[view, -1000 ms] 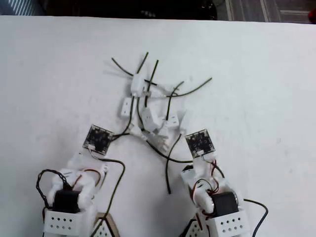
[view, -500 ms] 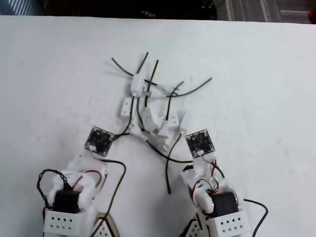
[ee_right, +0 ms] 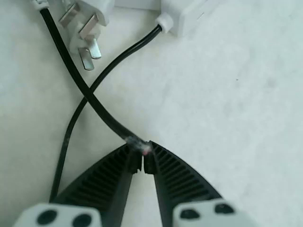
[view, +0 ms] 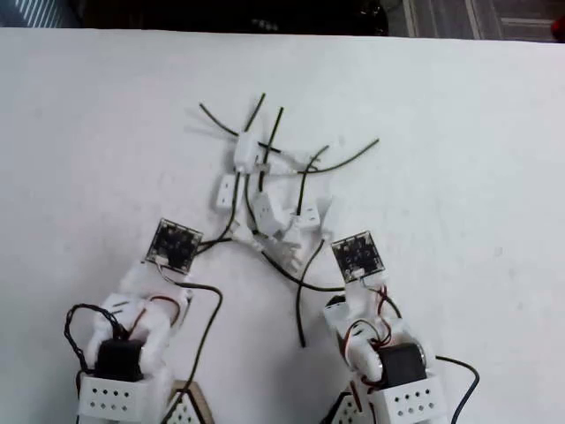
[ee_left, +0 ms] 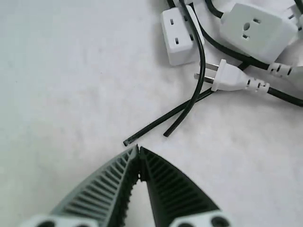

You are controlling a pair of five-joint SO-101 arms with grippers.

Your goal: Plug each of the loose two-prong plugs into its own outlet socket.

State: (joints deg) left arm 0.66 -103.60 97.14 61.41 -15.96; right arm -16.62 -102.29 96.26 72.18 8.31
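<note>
The left pincer (ee_left: 138,158) was pressed together and held nothing, above the white desk (ee_left: 71,71). The right pincer (ee_right: 142,158) was pressed together too, its tips touching the cut end of a black cable (ee_right: 94,101). Farther from the left pincer a two-prong plug (ee_left: 230,78) lay loose, just beside an outlet socket (ee_left: 179,29).

White table (view: 459,221), matte and faintly mottled, spread across nearly the whole high view, its far edge straight along the top. Beyond that edge, a dark strip of floor (view: 221,13), a blue-and-white striped patch (view: 35,11) in the far left corner, grey flooring (view: 459,16) with pale lines toward the far right, and a small red shape (view: 559,28) cut off at the right border, just at the table's edge. At the near edge, left of centre, a light wooden piece (view: 188,405) with an angled outline, partly cut off by the lower border.
</note>
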